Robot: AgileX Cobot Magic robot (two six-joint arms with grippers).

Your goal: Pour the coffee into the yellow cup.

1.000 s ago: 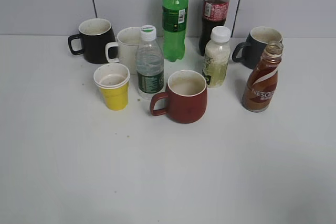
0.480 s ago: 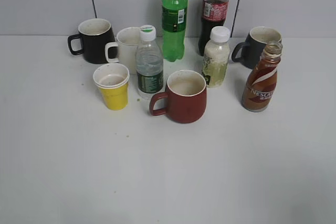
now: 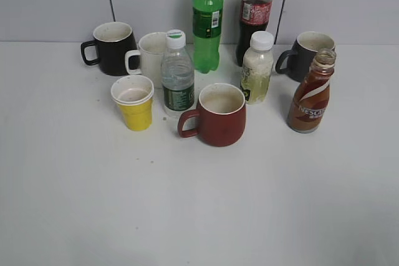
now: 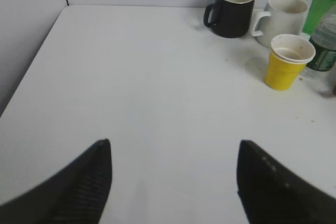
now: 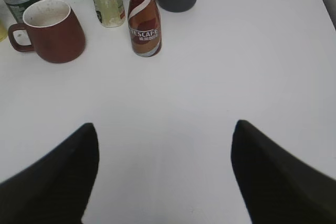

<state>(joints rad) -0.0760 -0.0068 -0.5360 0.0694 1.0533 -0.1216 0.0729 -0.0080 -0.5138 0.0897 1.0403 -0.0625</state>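
White tabletop (image 3: 199,204) runs back to a grey panelled wall (image 3: 56,1), with the drinks clustered in the upper half of the exterior frame. At right of centre the coffee (image 3: 312,95) stands upright and capless, just in front of a dark grey mug (image 3: 308,54). Left of centre sits the yellow cup (image 3: 133,103), upright, beside a clear water bottle (image 3: 178,76) and in front of a white mug (image 3: 149,57) and a black mug (image 3: 111,48). A red mug (image 3: 218,115) stands in the middle, between cup and coffee. Neither arm shows in the exterior view. The left gripper (image 4: 173,182) has its jaws spread wide over bare table, holding nothing; the right gripper (image 5: 164,174) is likewise parted and empty, with the coffee well above it in frame
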